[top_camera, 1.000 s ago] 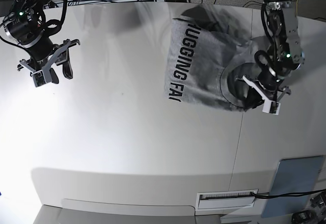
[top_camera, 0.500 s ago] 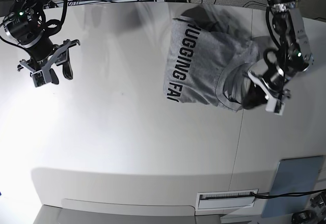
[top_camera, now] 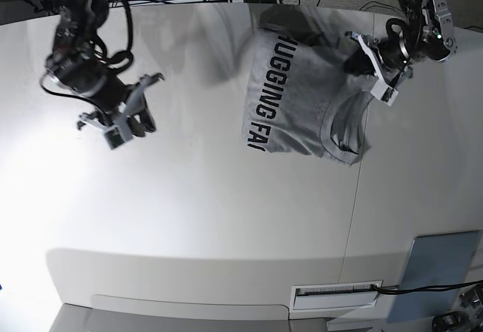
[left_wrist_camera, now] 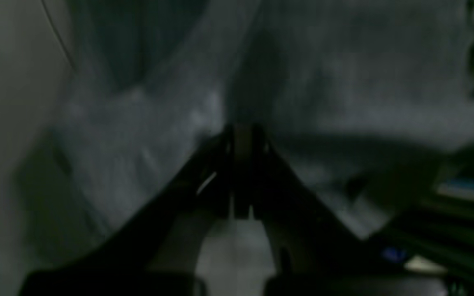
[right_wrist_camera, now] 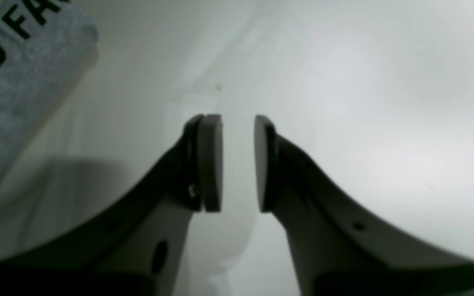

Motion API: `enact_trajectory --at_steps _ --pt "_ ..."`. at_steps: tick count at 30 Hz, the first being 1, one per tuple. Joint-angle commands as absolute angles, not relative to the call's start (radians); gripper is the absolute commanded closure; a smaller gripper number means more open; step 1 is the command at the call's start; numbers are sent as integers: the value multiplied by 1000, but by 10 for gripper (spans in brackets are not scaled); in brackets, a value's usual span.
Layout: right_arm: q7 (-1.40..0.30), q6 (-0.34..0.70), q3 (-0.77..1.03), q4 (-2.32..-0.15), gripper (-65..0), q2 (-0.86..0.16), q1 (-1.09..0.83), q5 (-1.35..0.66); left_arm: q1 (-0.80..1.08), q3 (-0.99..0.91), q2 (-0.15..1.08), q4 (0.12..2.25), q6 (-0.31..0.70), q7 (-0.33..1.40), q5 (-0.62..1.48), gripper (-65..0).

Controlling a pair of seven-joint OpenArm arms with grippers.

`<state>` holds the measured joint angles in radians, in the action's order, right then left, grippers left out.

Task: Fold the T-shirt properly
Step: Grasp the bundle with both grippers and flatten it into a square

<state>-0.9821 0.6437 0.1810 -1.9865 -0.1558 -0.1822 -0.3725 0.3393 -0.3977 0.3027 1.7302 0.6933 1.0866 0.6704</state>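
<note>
Since a second ago your left gripper (top_camera: 376,72) has moved sideways, away from where it hung at the collar, and your right gripper (top_camera: 124,118) has swung in from the far edge toward the middle of the table (top_camera: 226,219), its jaws narrowing from wide.

Largest first: the T-shirt (top_camera: 302,98) lies bunched in a rough heap, black lettering (top_camera: 264,98) facing up along the side nearest your right gripper, neck opening (top_camera: 343,124) below your left gripper. No clean fold shows; I'd judge the job barely begun, with the spreading flat and every fold left to do.

Your left gripper is shut on nothing above the T-shirt's grey cloth, which drapes to both sides of the tips in the wrist view, though that view is dark and blurred.

Your right gripper hangs over bare table with its pads (right_wrist_camera: 210,162) a narrow gap apart, holding nothing; the shirt's lettered edge lies well off to its side.
</note>
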Motion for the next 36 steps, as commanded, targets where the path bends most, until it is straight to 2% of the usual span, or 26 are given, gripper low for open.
enact_trajectory --at_steps 1,15,19,26,30,32,36 --pt "-947 636 161 -1983 -112 -154 -158 -368 336 -402 316 1748 698 1098 695 -2" --pt "-914 634 -114 -1644 -86 26 162 -278 357 -402 416 1748 698 1279 948 -2" --pt "-904 634 -146 -1567 -74 73 208 -251 357 -402 416 1748 698 1396 1070 -2" --pt "-829 630 -218 -1458 -74 92 244 -249 357 -402 410 1748 698 1396 1227 -2" --pt "-823 591 -293 -1446 -74 91 246 -233 357 -369 397 1732 698 1396 1217 -2" --pt "-844 578 -327 -1444 -73 91 245 -206 357 -335 397 1716 698 1396 1148 -2" --pt "-916 567 -361 -1444 -19 90 238 -181 356 -308 397 1706 698 1240 929 -2"
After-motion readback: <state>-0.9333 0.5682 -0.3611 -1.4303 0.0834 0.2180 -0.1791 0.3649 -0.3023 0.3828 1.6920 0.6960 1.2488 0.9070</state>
